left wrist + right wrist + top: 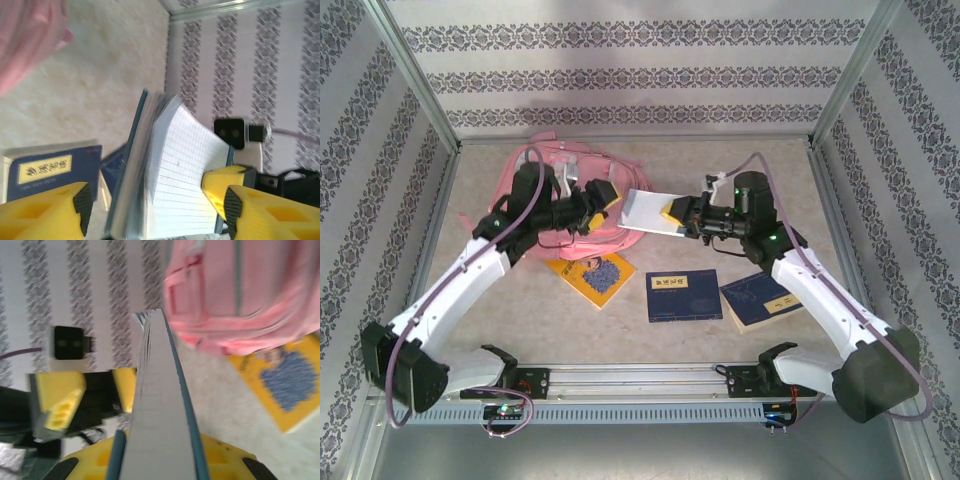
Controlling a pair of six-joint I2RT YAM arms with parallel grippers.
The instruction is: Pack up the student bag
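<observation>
The right gripper's yellow fingers are pressed onto a notebook, pinching its teal covers and squared pages edge-on in the right wrist view. From above, this gripper holds the notebook by its right end, raised over the middle of the table. The left gripper has its jaws spread, one finger on each side of the notebook's other end; whether the pads touch it cannot be told. In the top view the left gripper is at the notebook's left end.

The student bag lies toward the far left corner of the table, just behind the left gripper. Three books lie flat between the arms, nearer the near edge: a yellow book to the left, a dark blue book in the middle, and a second blue book to the right, partly under the right arm.
</observation>
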